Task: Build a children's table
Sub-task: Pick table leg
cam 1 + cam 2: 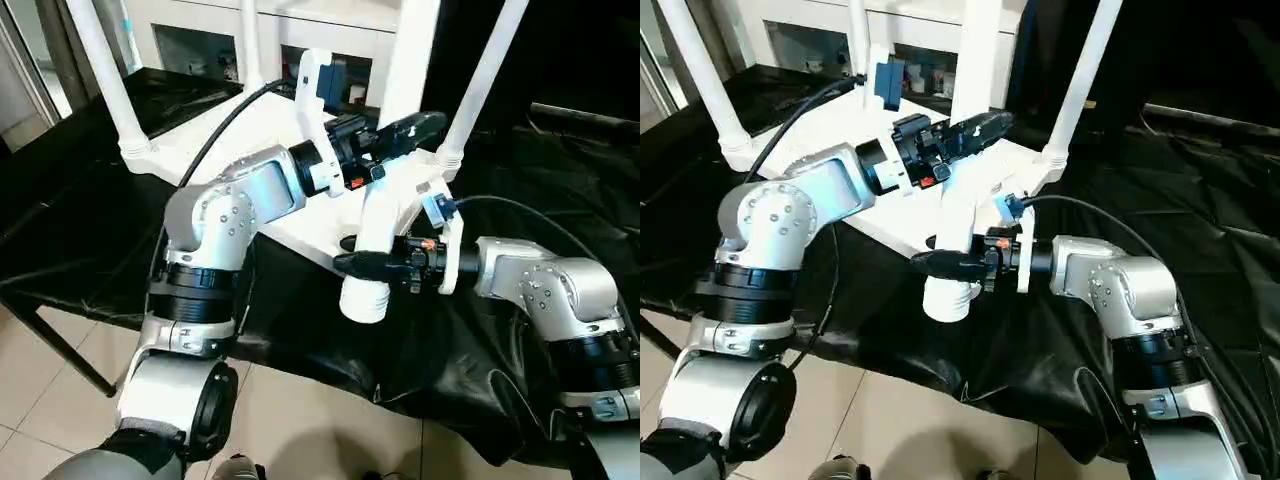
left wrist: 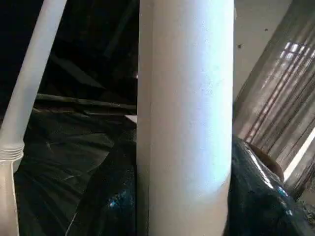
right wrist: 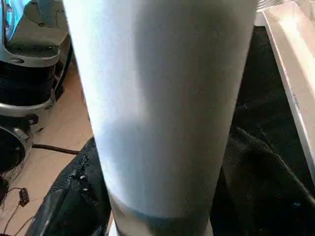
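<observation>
The white plastic rectangular tabletop lay upside down on the black-draped surface, near its front edge. Three long white tapered tube legs stood upright in its round corner sockets. A fourth white tapered leg was held tilted over the tabletop's near corner, its ribbed end hanging past the tabletop's edge. The left tool pinched this leg higher up, and the right tool's open fingers were around it just above the ribbed end.
</observation>
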Controlling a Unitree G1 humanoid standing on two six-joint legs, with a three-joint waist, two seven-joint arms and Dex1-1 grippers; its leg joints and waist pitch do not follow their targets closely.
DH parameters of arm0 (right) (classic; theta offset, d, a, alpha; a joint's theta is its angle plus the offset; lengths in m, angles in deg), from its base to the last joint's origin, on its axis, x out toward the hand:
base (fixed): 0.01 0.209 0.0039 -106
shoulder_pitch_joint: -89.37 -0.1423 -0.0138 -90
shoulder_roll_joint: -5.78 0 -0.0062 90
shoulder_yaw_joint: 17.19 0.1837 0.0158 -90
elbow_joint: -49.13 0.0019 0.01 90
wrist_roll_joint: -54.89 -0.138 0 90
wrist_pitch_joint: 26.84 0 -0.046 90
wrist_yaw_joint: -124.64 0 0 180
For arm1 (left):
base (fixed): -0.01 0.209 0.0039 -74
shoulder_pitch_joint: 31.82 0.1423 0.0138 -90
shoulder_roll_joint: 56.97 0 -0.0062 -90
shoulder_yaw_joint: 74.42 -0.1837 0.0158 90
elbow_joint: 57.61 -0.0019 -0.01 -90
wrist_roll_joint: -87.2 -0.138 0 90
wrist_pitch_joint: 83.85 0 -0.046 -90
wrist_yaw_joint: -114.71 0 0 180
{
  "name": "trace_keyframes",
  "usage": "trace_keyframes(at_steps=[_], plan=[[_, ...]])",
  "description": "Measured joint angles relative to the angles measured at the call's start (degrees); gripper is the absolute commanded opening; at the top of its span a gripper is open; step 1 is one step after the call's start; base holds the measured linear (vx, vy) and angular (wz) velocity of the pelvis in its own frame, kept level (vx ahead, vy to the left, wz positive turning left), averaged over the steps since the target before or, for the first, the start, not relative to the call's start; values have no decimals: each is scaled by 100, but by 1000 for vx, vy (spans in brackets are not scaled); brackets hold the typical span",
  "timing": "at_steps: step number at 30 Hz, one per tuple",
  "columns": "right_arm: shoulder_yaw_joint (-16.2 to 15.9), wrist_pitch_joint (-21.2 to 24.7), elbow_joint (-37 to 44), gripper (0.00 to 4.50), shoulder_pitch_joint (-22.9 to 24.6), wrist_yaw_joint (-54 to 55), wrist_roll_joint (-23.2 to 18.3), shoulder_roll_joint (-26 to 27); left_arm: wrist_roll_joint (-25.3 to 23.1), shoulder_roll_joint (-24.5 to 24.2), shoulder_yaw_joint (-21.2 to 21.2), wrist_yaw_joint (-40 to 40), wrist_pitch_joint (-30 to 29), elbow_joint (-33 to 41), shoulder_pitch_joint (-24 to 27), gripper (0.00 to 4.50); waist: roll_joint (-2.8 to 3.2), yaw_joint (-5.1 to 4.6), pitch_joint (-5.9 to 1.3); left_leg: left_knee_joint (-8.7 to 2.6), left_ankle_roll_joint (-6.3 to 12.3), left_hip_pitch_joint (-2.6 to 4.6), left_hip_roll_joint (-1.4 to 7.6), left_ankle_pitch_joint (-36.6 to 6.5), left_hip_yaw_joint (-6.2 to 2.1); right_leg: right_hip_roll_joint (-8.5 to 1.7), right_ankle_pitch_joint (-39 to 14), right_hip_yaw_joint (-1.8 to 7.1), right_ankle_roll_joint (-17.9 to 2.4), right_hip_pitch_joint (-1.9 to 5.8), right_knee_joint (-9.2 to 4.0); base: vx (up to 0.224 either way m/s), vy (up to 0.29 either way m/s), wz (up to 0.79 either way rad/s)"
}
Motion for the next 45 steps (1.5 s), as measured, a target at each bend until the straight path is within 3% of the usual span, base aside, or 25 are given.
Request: trace_keyframes(at_steps=[3, 15, 24, 25, 30, 36, 38, 41, 45], plan=[[0, 0, -2, 315, 0, 18, 1, 19, 5, -15, 2, 0, -9, 0, 0, 179, 0, 0, 0, 0, 0, 0, 0, 0, -1, 0, 0, 0, 0, 0, 0, 0, 0, 0], [-7, -2, -21, 204, 0, -16, -32, 94, 6, -67, 4, 0, -61, 30, 0, 179, 0, 1, 0, 0, 0, 0, 0, 0, 0, 0, 0, 0, 1, 0, 0, 0, 0, 0], [-10, -7, -15, 195, 0, -14, -31, 101, -47, -105, -55, -2, 16, 30, 0, 179, 0, 3, 0, 0, 0, 0, 0, 0, -1, 0, 0, 0, 0, 0, 1, 0, 0, 0], [-9, -12, -17, 195, 0, -9, -31, 105, -74, -89, -67, -4, 42, 28, 0, 235, 0, 3, 0, 0, 0, 0, 0, 0, -1, 0, 0, 0, 0, 0, 1, 0, 0, 0], [34, -59, -19, 193, 3, 150, -38, 221, -81, -30, 7, -76, 80, 14, 0, 277, 1, -1, 0, 0, -1, 2, 0, 0, -2, 0, 1, 0, 0, 0, 3, 0, 0, 0], [638, -317, -14, 193, 80, 721, -261, 739, -52, 409, 509, -597, 1063, 10, 7, 293, 4, 2, -2, 1, 0, 3, 0, 0, -4, 0, 3, 0, -3, 2, 2, 0, 0, 0], [863, -504, 8, 192, 120, 938, -297, 846, 27, 575, 931, -866, 1479, -38, 9, 293, 5, -1, -3, 1, 0, 2, 0, 0, -4, 0, 3, -1, -3, 2, 1, 0, 0, 0], [1208, -785, 22, 191, 246, 1304, -310, 933, 102, 495, 1272, -999, 1726, 40, 183, 293, 13, -7, -8, 1, -1, 4, 0, 0, -6, 0, 3, -2, -2, 2, 2, 0, 0, 0], [1331, -1376, 291, 191, 531, 2089, 269, 978, -804, -147, 617, -1071, 1860, 478, 1034, 293, 43, -22, -21, 1, -2, 3, 2, 0, -10, 2, 0, -2, 3, -1, 0, 0, 0, 0]])
